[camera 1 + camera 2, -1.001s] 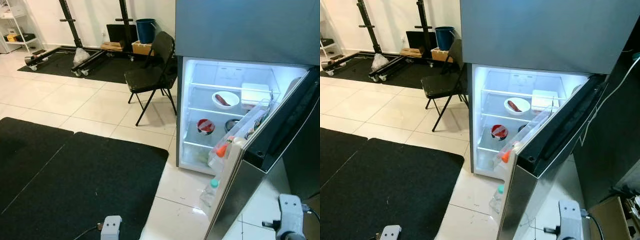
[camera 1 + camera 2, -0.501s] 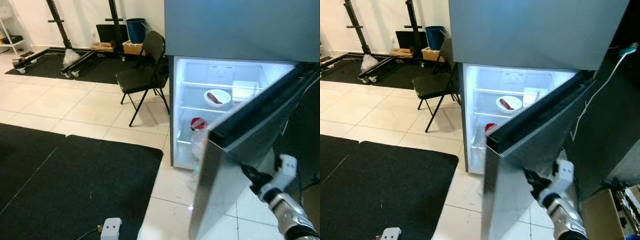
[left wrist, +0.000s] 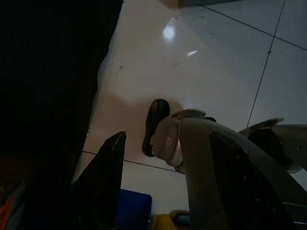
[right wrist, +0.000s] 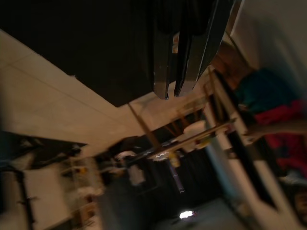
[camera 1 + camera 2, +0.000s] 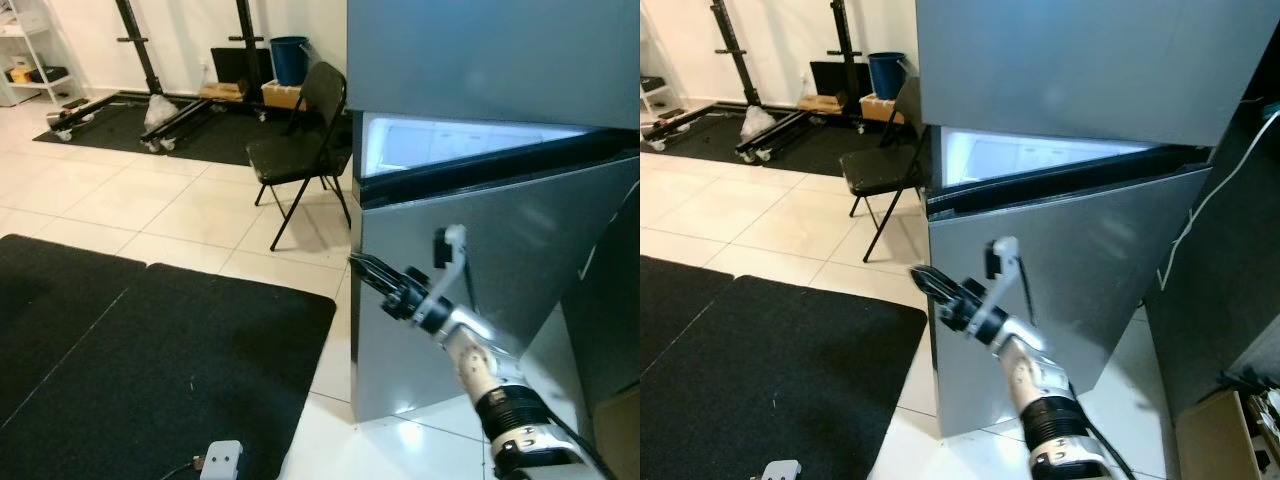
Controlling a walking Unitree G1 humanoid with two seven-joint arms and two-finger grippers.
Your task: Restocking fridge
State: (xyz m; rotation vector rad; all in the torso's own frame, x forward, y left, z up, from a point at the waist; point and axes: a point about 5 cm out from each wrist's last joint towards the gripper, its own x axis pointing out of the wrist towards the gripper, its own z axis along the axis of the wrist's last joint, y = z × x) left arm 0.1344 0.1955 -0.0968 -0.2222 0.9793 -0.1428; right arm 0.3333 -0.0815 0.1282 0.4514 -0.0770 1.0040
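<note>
The fridge door [image 5: 500, 270] stands nearly shut, only a lit wedge of the fridge [image 5: 1040, 150] interior showing above it; the right end effector [image 5: 362, 268], fingers drawn narrow and holding nothing, reaches across the door's face, apparently pressing it closed; the left end effector [image 3: 158, 187] hangs wide apart over the floor [image 3: 216, 57], idle.

Silver right arm [image 5: 480, 365], black-fingered pincer [image 5: 362, 266].

fridge door [image 5: 490, 260] nearly shut, narrow lit gap [image 5: 440, 140] above
</note>
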